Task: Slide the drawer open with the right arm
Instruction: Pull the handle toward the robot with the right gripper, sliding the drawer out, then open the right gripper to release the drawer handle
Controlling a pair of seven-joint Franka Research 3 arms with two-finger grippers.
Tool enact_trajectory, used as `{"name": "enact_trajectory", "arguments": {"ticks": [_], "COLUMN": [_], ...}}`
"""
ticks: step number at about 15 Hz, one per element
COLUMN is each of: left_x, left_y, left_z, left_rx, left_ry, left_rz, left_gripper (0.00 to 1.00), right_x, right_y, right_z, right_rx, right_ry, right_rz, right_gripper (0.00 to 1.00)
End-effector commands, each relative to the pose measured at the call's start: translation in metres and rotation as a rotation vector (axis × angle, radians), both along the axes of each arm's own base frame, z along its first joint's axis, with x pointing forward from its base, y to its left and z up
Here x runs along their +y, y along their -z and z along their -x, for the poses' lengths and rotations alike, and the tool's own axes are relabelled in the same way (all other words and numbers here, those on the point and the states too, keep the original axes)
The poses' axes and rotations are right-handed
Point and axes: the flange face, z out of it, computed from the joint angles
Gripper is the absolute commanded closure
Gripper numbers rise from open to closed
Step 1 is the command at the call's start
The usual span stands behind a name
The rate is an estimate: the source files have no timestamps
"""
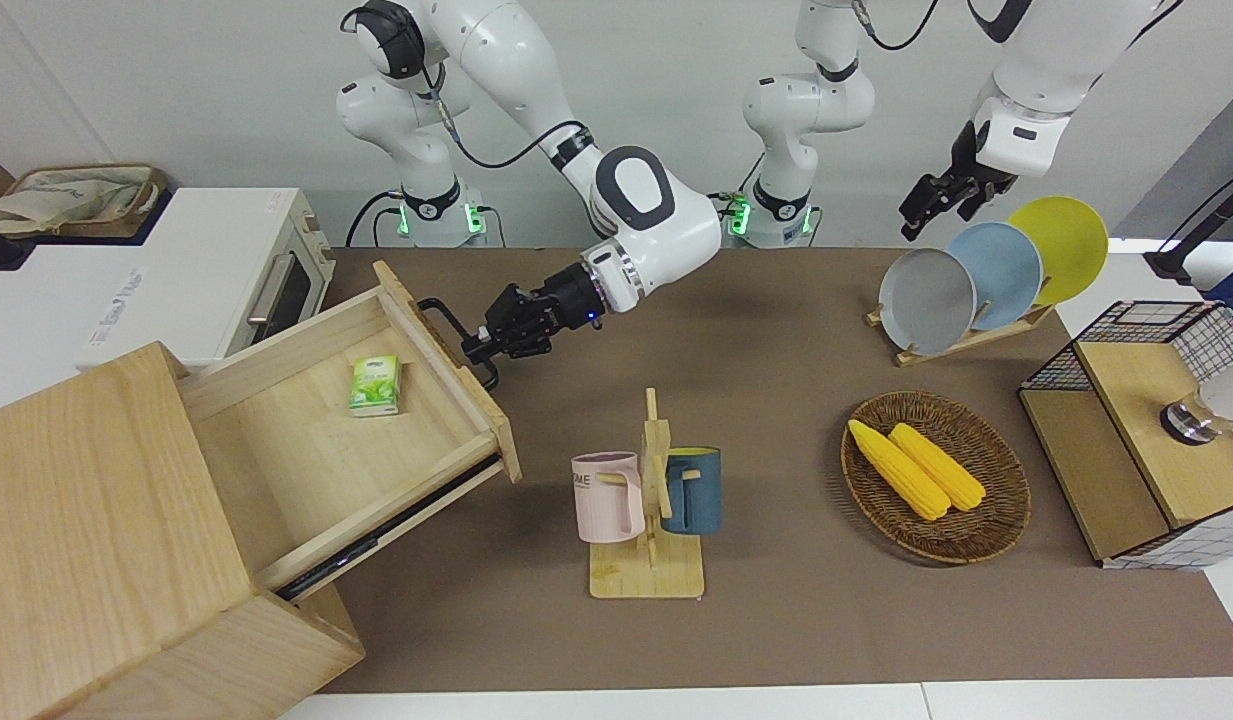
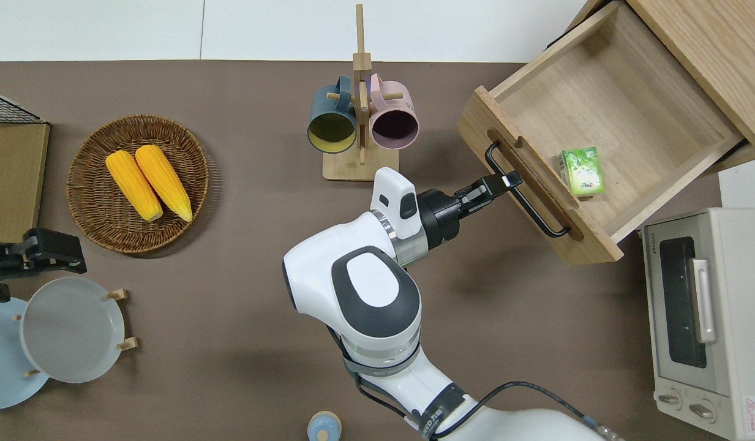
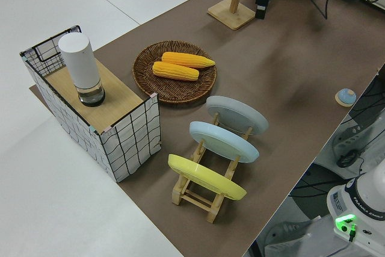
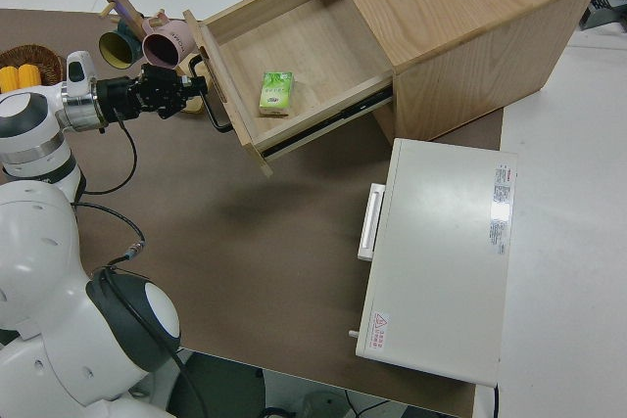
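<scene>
Drawer (image 2: 604, 104) — light wood, pulled well out of the big wooden box (image 1: 96, 540) at the right arm's end of the counter (image 2: 242, 275); black bar handle (image 2: 524, 190) on its front. Inside, one small green carton (image 2: 582, 171) lying flat near the front panel.

Right gripper (image 2: 503, 182) — jaws closed on the handle, near its middle; right arm (image 2: 377, 294) stretched across the counter toward it.

Left arm — parked; its jaws are open.

Also on the counter — mug stand (image 2: 360, 110) with a pink and a blue mug; wicker basket (image 2: 89, 214) with two corn cobs; white toaster oven (image 2: 702, 318) beside the drawer, nearer to the robots.
</scene>
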Motion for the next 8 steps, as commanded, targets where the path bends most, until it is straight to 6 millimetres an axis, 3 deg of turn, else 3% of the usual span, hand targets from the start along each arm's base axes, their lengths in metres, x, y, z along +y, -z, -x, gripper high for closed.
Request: {"name": "enact_trajectory", "arguments": {"ticks": [1, 5, 8], "left_x": [0.0001, 0.0001, 0.0001], "left_y": [-0.0043, -0.0043, -0.0043], "left_z": [0.0028, 0.0028, 0.0028], "left_rx": [-0.007, -0.007, -0.007], "left_ry": [0.009, 0.009, 0.009], "left_rz": [0.005, 0.005, 0.005], "left_gripper": [0.01, 0.01, 0.01], "right_x": [0.0041, 0.0078, 0.0027], "right_y": [-0.0169, -0.0154, -0.0176], "right_z": [0.0115, 0.0148, 0.0102], "right_rx": [0.006, 0.010, -0.005], "right_ry": [0.056, 0.056, 0.058], "right_rz": [-0.005, -0.005, 0.004], "right_gripper": [0.949, 0.780, 0.243]}}
